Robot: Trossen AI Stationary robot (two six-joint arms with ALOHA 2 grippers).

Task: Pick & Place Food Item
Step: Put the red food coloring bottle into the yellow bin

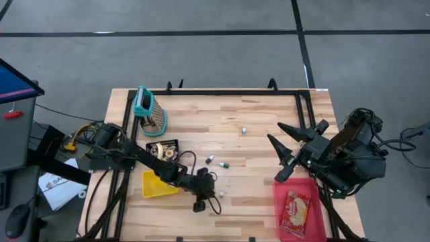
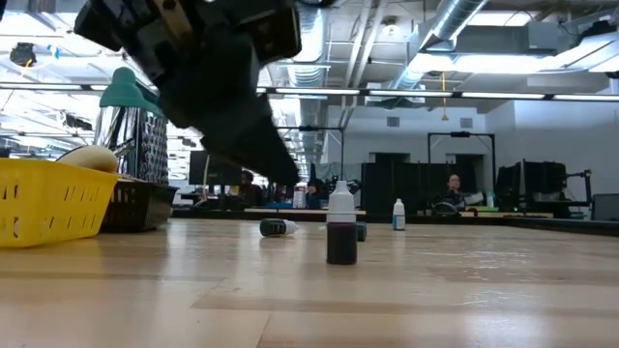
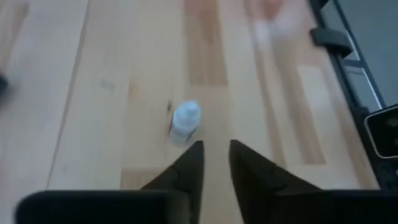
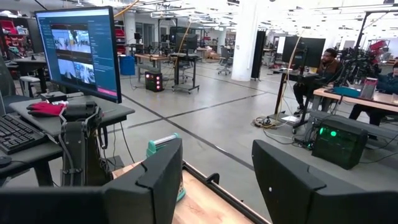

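we note the left hand low over the near edge of the wooden surface, its two fingers drawn close with only a narrow gap between them and nothing held. a small white-capped bottle with dark contents stands upright just beyond those fingertips, apart from them; in the low view the same bottle stands alone on the boards. at the near right corner we see a red tray with a packaged food item lying in it. to the left of the left hand sits a yellow basket, and just behind it a black tray with something round in it. two more small bottles lie mid-surface, and another farther back. the right hand hangs above the right side, fingers spread wide and empty. a grater with a teal handle stands at the far left.
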